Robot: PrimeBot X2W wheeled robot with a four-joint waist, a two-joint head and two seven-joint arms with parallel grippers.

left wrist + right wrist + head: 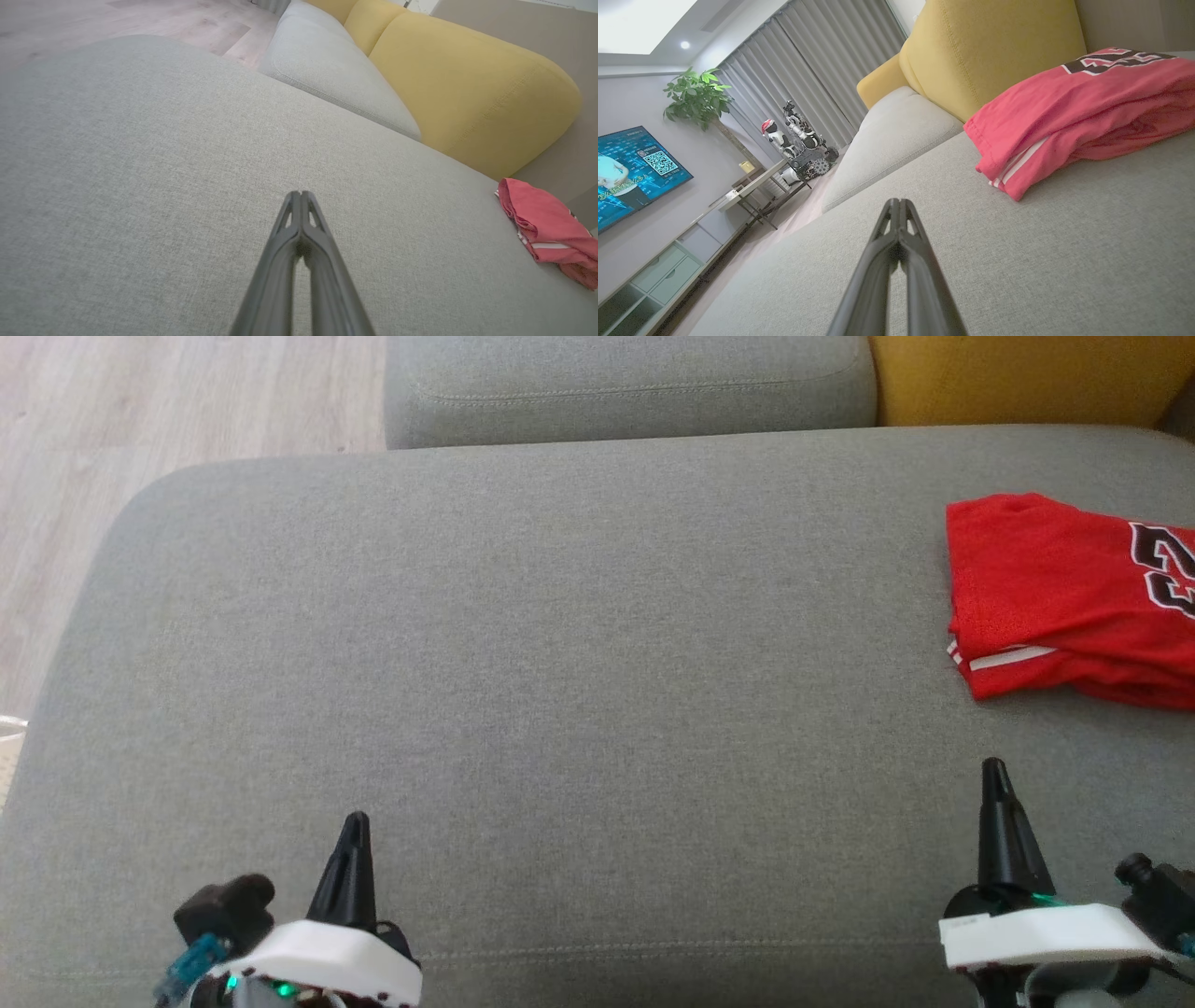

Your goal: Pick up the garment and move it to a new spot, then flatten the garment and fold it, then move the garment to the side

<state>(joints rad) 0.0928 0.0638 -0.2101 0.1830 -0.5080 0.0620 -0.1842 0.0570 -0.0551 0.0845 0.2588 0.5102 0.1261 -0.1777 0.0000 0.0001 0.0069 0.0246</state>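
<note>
The left gripper (pixel 356 821) hangs over the near edge of the wide grey cushion (pixel 560 644), its two dark fingers pressed together into a single point with nothing between them; in its own wrist view the tips meet over bare grey fabric. The right gripper (pixel 994 767) is clenched the same way, empty, tips together above the same cushion. The garment (pixel 1055 597) (a red jersey with a dark, white-edged number and white striping along one hem) lies folded into a compact stack ahead of the right gripper and slightly to its outer side, near it but apart from it. From the left gripper it lies well away, far across the cushion toward the right arm's side and a little further forward. Part of the garment runs past the head view's right edge, so its full outline cannot be told. Beyond the garment, further from the right gripper, rises a yellow backrest (pixel 1018 378), and beside that, ahead of the space between the two grippers, lies a second grey cushion (pixel 625 383). Pale wooden floor (pixel 140 420) shows ahead of the left gripper and to its outer side, past the cushion's rounded corner. Far beyond the right gripper's closed fingers its wrist view takes in grey curtains (pixel 822 60), a leafy plant (pixel 698 95), a lit screen (pixel 630 172) and another robot (pixel 798 140)
</note>
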